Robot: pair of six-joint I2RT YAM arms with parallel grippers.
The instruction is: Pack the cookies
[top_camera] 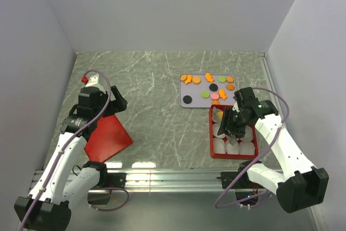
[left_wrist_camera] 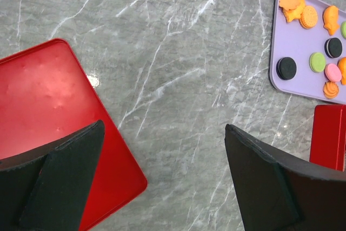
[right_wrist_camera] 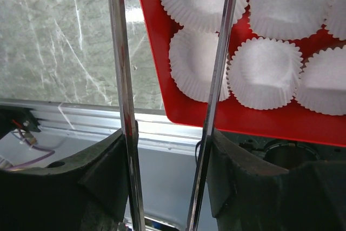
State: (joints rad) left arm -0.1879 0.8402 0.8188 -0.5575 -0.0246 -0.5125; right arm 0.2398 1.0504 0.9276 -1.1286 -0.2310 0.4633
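Jaws of the left gripper (top_camera: 118,101) are seen spread wide in the top view, with nothing between them, above the far corner of a red lid (top_camera: 111,136) that lies flat on the table (top_camera: 151,90). On the right side, the right gripper (top_camera: 232,133) is hung over a red box (top_camera: 211,133) lined with white paper cups (top_camera: 219,144). The cookies (top_camera: 205,94) are scattered on a lilac tray (top_camera: 199,87) just beyond the box. An orange speck in the box's far left cup may be another cookie, but it is too small to be sure.

From the left wrist, the wide, empty jaws of the left gripper (left_wrist_camera: 162,133) are confirmed. The lid (left_wrist_camera: 43,96) is shown at left, the tray (left_wrist_camera: 294,36) with cookies (left_wrist_camera: 286,68) at upper right.

From the right wrist, the right gripper (right_wrist_camera: 172,139) is seen with its jaws partly open. A thin metal strip is carried on each pad, and nothing is caught between the strips. The box (right_wrist_camera: 243,117) and its cups (right_wrist_camera: 265,71) are shown beyond.
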